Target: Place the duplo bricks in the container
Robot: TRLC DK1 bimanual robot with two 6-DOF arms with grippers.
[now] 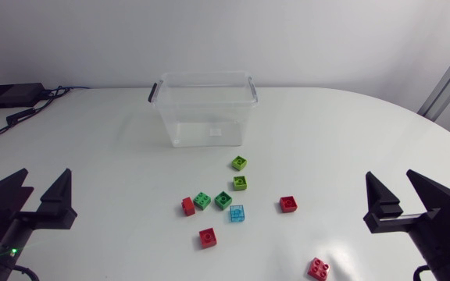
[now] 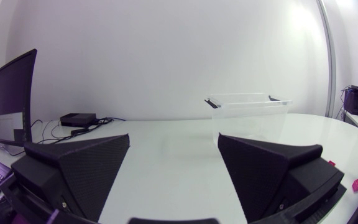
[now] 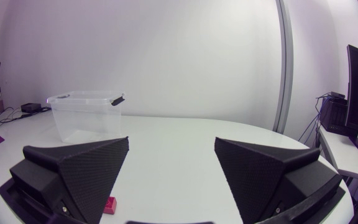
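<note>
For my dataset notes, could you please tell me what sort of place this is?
Likely a robotics lab bench: a table, left end effector and right end effector, a clear container, scattered duplo bricks.

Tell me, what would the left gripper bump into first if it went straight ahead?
Probably the wall behind the table: the left gripper is open, and only bare table shows between its fingers. The container stands farther ahead, off toward one finger; it might clip that, depth unclear.
</note>
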